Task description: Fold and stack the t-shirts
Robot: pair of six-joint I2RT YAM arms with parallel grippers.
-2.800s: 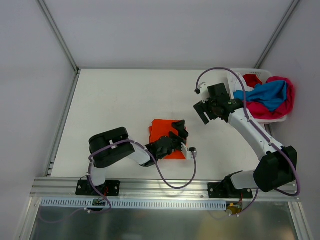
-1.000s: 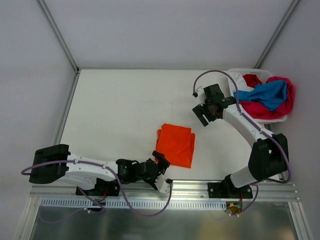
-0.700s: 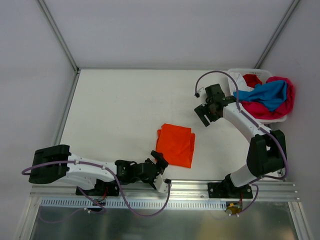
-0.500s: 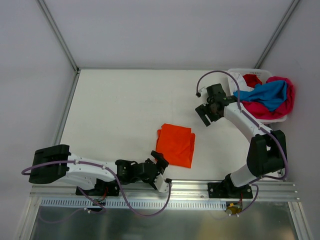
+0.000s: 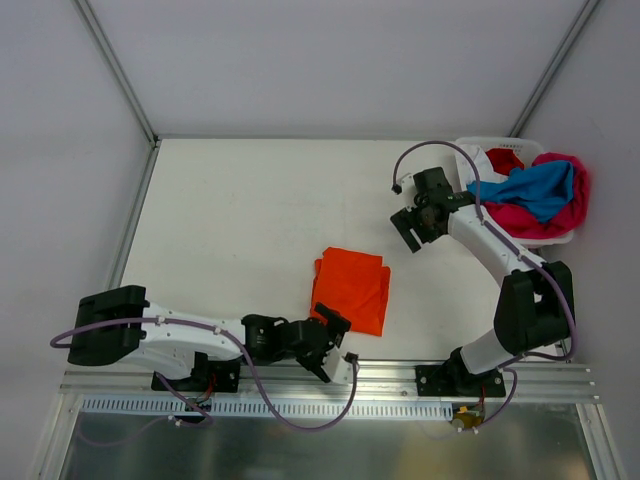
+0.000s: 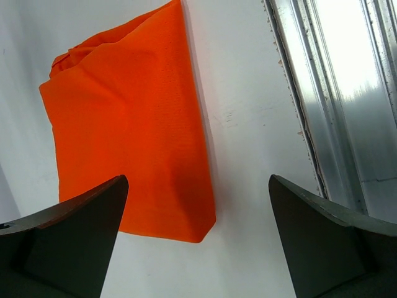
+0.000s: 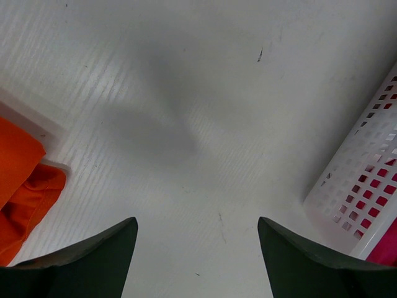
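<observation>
A folded vivid orange t-shirt lies flat near the table's front middle; it fills the upper left of the left wrist view and shows as a corner at the left edge of the right wrist view. Blue, magenta-pink and red t-shirts are heaped in the white basket at the back right. My left gripper stands open low at the front edge, just short of the orange shirt's near corner, holding nothing. My right gripper hangs open over bare table left of the basket.
The basket's perforated wall shows at the right of the right wrist view. A metal rail runs along the table's front edge, seen close at the right in the left wrist view. Grey walls enclose the table.
The left arm pulled back from the orange shirt to the front edge, then crept slightly right toward the shirt's near corner. The right gripper shifted little.
</observation>
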